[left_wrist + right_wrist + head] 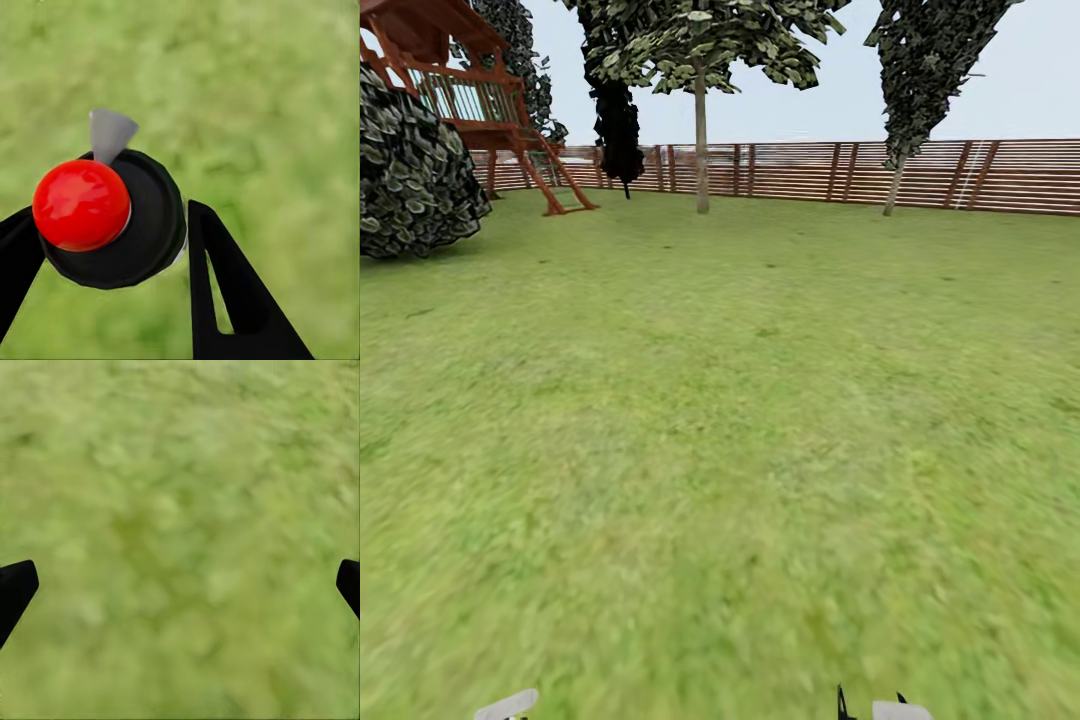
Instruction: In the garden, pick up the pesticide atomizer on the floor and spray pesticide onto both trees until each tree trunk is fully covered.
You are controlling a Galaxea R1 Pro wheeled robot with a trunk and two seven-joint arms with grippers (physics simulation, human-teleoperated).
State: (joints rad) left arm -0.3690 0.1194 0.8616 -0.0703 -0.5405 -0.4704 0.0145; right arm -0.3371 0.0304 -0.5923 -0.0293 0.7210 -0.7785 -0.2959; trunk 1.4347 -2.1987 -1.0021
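Left wrist view: the left gripper (112, 247) clamps the black round-bodied atomizer with red dome cap (112, 217) at its rigid, likely light body, a sound hold over the green lawn (262, 90). The right gripper (180, 585) hangs wide, holding nothing.

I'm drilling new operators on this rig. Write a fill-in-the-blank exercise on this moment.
1. The left gripper is shut on the atomizer, whose round top button is ____.
2. The right gripper hangs ____ over the lawn.
3. Behind the tree trunks runs a brown slatted ____.

Missing words: red; open; fence
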